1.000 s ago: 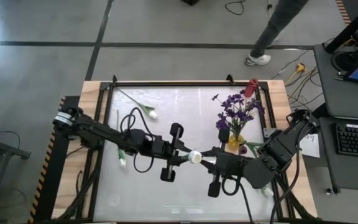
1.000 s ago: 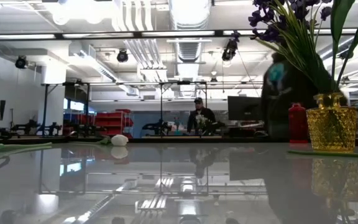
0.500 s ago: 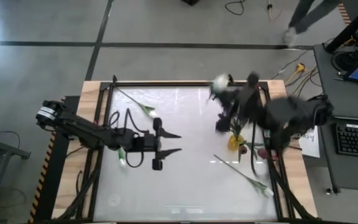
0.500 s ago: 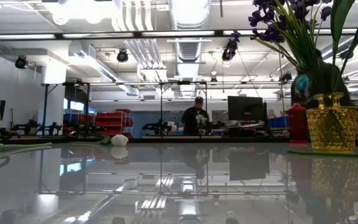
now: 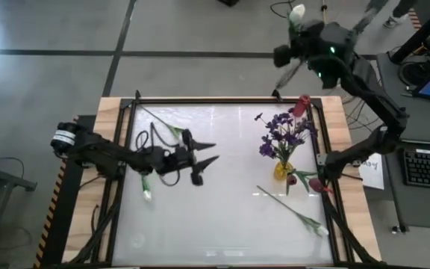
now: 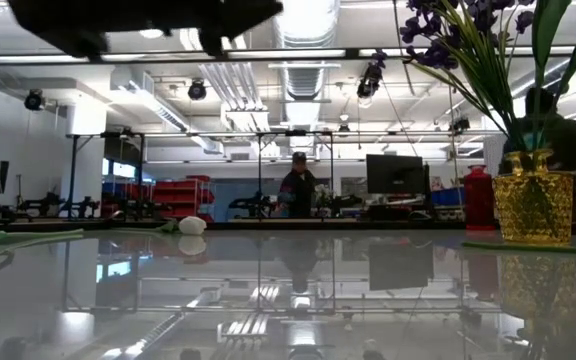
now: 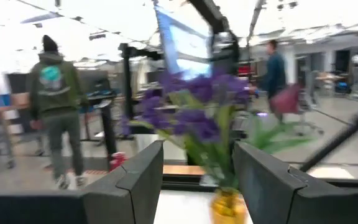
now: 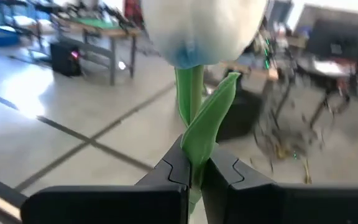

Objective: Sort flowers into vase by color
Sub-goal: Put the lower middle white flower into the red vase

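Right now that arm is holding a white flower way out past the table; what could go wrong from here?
Three things, I'd guess. The right gripper pinches the white tulip by its thin stem only, so it could slip or bend. It is far beyond the table edge, so a dropped flower would likely land on the floor. And on its way back to the table, the arm might knock the yellow vase of purple flowers.
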